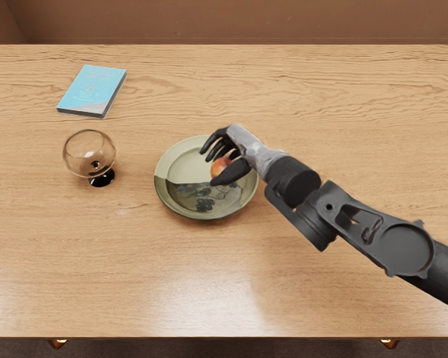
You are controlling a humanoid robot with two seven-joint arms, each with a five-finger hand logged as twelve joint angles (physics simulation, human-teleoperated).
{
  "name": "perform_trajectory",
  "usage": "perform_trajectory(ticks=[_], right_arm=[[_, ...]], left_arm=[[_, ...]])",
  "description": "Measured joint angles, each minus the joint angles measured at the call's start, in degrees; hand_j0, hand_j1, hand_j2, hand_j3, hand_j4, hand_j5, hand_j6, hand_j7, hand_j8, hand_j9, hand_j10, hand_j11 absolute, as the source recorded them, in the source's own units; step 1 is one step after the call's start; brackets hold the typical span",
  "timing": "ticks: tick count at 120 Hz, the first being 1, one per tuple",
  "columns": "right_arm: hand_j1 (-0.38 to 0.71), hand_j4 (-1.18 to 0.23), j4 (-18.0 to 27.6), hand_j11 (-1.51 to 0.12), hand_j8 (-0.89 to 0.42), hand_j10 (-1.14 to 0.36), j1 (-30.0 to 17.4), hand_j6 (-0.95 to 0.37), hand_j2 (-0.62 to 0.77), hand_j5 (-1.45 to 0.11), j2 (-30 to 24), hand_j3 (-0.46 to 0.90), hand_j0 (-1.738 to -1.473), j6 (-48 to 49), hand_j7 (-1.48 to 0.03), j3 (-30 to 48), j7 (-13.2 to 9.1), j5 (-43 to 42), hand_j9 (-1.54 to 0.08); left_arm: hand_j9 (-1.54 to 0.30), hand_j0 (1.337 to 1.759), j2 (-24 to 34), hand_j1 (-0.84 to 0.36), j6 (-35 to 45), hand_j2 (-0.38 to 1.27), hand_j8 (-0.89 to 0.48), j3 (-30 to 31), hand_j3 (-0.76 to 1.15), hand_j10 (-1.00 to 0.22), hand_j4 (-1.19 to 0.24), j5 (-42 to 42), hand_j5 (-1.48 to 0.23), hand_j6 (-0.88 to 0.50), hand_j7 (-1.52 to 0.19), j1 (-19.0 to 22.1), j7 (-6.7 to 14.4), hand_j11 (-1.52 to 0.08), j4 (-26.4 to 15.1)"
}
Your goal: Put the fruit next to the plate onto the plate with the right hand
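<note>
So the right hand (230, 153) has its fingers wrapped around the fruit (221, 165), held over the right side of the plate (178, 170), inside its rim. Can't tell if it's touching yet. Looks like the placing step, so next it needs a gentle lower and release.

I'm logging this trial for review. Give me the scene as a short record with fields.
holder: right hand, fingers curled around small reddish round fruit
fruit position: over the right side of the round olive-green plate; contact unclear
left of plate: clear stemmed glass, upright
back left: light-blue book lying flat
surface: wooden table
left arm: not in view
</note>
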Motion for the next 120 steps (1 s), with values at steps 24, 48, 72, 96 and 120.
perform_trajectory(ticks=[24,48,72,96,120], right_arm=[[-0.11,-0.33,-0.2,-0.44,-0.27,-0.27,0.1,-0.34,-0.02,-0.45,-0.2,0.0,-1.654,5.0,-0.44,4.0,0.1,5.4,-0.44],[-0.23,-0.14,-0.3,-0.19,-0.12,-0.12,-1.3,-0.15,-0.01,-0.19,-6.4,0.0,-1.657,36.0,-0.19,16.8,0.1,28.6,-0.19],[-0.28,-0.07,-0.3,-0.1,-0.06,-0.07,-15.9,-0.07,-0.01,-0.1,-8.0,0.0,-1.658,47.6,-0.1,38.2,0.1,41.7,-0.1],[-0.3,-0.05,-2.5,-0.06,-0.04,-0.04,-25.2,-0.05,-0.01,-0.06,-9.4,0.0,-1.658,49.3,-0.06,50.9,0.1,48.0,-0.06],[-0.31,-0.03,-5.0,-0.04,-0.03,-0.03,-33.8,-0.03,-0.01,-0.04,-11.7,0.0,-1.658,49.5,-0.04,61.9,0.1,52.9,-0.04]], left_arm=[[0.0,1.658,0.0,0.35,0.0,0.0,0.0,0.0,0.0,0.0,0.0,0.0,0.0,0.0,0.0,0.0,0.0,0.0,0.0],[0.0,1.658,0.0,0.35,0.0,0.0,0.0,0.0,0.0,0.0,0.0,0.0,0.0,0.0,0.0,0.1,0.0,0.0,0.0],[0.0,1.658,0.0,0.35,0.0,0.0,0.0,0.0,0.0,0.0,0.0,0.0,0.0,0.0,0.0,0.4,0.0,0.0,0.0],[0.0,1.658,0.0,0.35,0.0,0.0,0.0,-0.1,0.0,0.0,0.0,0.0,0.0,0.0,0.0,0.4,0.0,0.0,0.0],[0.0,1.658,0.0,0.35,0.0,0.0,0.0,-0.2,0.0,0.0,0.0,0.0,0.0,0.0,0.0,0.1,0.0,0.0,0.0]])
